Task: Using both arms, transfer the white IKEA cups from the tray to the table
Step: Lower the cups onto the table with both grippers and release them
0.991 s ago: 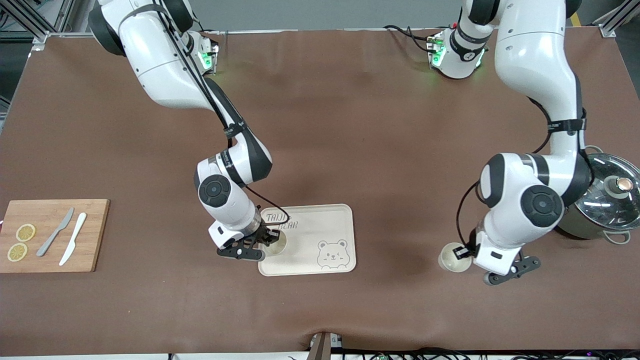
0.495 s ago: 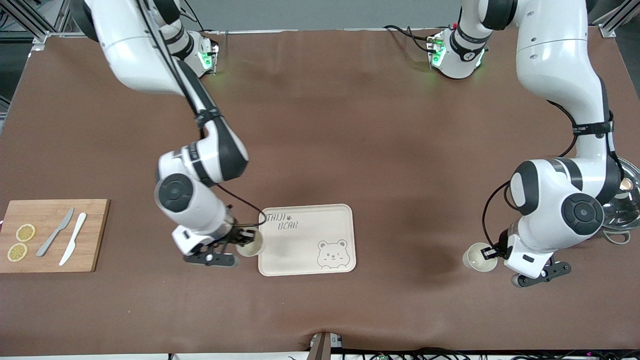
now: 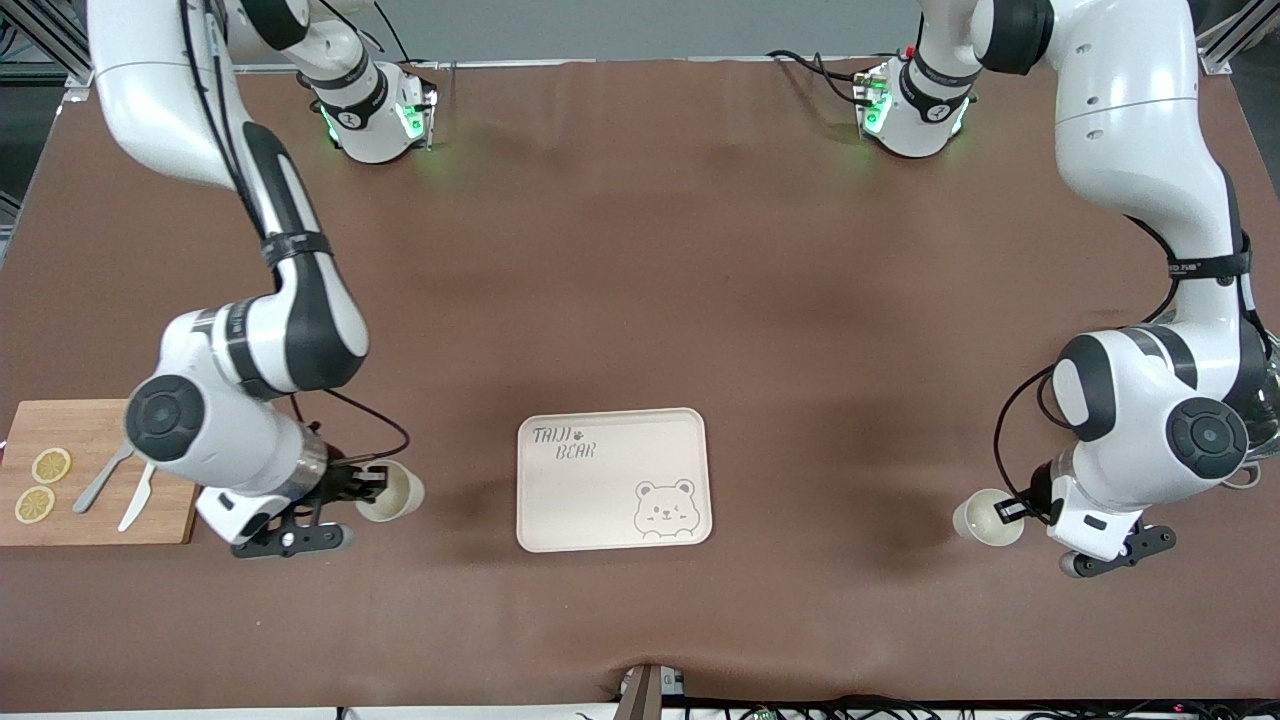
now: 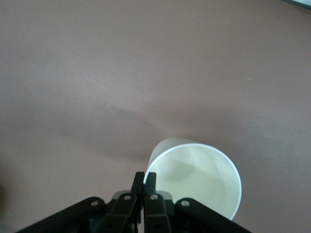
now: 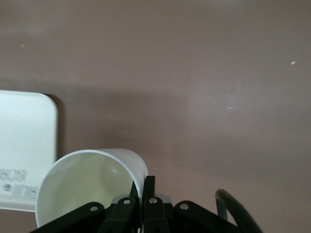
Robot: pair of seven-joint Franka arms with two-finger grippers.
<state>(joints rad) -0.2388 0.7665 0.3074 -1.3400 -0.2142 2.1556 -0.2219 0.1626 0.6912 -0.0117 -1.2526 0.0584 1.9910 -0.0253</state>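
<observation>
A brown mat covers the table (image 3: 640, 250) edge to edge, with both arm bases standing along the edge farthest from the front camera.

The right gripper (image 3: 368, 484) hangs over bare mat between the wooden cutting board (image 3: 60, 425) at the right arm's end and the bear tray (image 3: 612, 478) at the middle of the table, near the front-camera edge. Its fingers (image 5: 148, 191) are pinched together on the rim wall of a white cup (image 3: 392, 492), one inside and one outside. The cup sits at the gripper's tip on the tray's side, clear of the tray; the right wrist view shows a rounded tray corner just past the cup. Its base is lifted off the mat.

The left gripper (image 3: 1012, 511) is over the mat toward the left arm's end, also close to the front-camera edge. Its fingers (image 4: 145, 182) are likewise clamped on the rim wall of the second white cup (image 3: 985, 517), which projects from the gripper toward the tray but is well apart from it. It too is lifted.

On the cutting board lie two lemon slices (image 3: 42, 484), a grey knife (image 3: 105, 472) and a white knife (image 3: 140, 497), partly under the right arm. A metal pot (image 3: 1262, 425) shows at the table's edge at the left arm's end, mostly hidden by that arm.
</observation>
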